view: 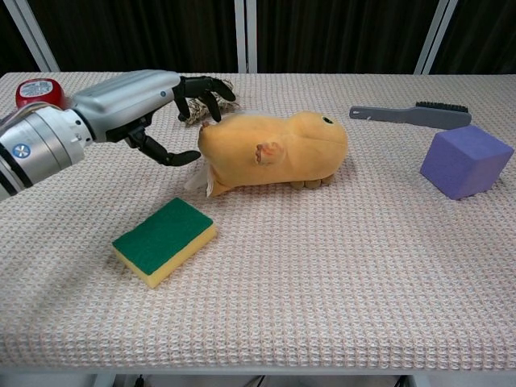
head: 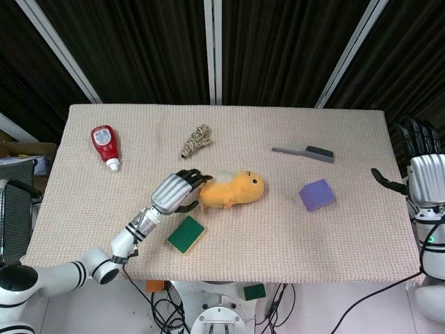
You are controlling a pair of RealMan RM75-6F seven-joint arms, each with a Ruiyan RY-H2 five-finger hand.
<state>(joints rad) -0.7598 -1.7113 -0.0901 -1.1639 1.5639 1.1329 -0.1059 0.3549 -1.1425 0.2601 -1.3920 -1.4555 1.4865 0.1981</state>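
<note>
A yellow plush animal (head: 233, 189) (view: 274, 149) lies on its side in the middle of the table, head to the right. My left hand (head: 177, 191) (view: 153, 101) hovers at its tail end with fingers spread over the rump and the thumb low beside it, holding nothing. A green and yellow sponge (head: 185, 234) (view: 164, 240) lies just in front of that hand. My right hand (head: 424, 170) hangs beyond the table's right edge, fingers apart and empty; the chest view does not show it.
A purple cube (head: 316, 195) (view: 465, 161) sits right of the plush, with a grey brush (head: 304, 153) (view: 411, 115) behind it. A red ketchup bottle (head: 106, 145) (view: 36, 90) lies at far left. A rope bundle (head: 196, 140) (view: 218, 89) lies behind the left hand.
</note>
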